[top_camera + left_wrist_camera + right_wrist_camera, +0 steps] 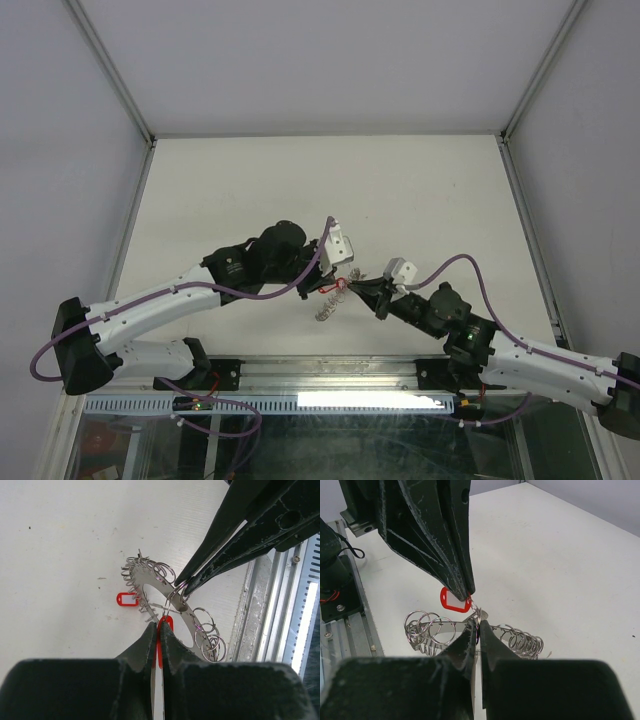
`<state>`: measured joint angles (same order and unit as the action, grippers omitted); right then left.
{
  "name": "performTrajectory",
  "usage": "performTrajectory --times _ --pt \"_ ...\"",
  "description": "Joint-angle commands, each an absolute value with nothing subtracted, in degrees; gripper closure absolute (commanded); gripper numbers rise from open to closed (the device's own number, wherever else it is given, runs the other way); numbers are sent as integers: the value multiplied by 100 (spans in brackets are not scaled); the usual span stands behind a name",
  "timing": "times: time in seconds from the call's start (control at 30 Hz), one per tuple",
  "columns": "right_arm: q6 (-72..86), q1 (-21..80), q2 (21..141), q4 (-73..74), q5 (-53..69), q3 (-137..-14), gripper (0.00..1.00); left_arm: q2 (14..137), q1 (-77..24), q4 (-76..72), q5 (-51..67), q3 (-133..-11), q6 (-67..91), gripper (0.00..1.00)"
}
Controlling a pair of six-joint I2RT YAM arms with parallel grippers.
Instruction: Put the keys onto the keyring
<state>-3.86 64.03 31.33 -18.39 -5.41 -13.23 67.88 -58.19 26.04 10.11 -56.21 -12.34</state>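
Red-tagged keys sit clamped in the closed left gripper, its arm angled inward above the table. The right gripper, reaching in opposite, is pinched shut on the keyring.

The left gripper fills the bottom edge, its fingers pressed together on a red key tag, of which only a thin strip shows. The right gripper reaches in from the upper right, tips pinched on the keyring, a curved silver band crowded with small split rings. A second red tag with a white window sits at its left edge, over the white table. An aluminium rail runs down the right.
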Motion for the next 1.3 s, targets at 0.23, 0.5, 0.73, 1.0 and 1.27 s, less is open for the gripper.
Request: performTrajectory --times 0.23,0.5,0.73,1.0,1.27 --pt "-170 6425 3253 -2752 -1078 -1626 100 6826 -5739 2628 1825 -5627 -1403 100" --pt "-62 6429 3372 -2770 -1498 -1740 100 6961 -5833 2637 1971 -5560 -1457 100" --pt "-18 6430 3527 -2699 -1607 -1841 100 7143 -5943 2658 2106 -5717 -1573 100" --pt "24 6429 3517 -2654 -1838 -1863 100 7216 -6047 2820 2131 -5791 -1773 100" --pt "-69 6426 3313 -2758 -1751 -1716 100 6965 -6047 2749 1532 -5721 -1644 100"
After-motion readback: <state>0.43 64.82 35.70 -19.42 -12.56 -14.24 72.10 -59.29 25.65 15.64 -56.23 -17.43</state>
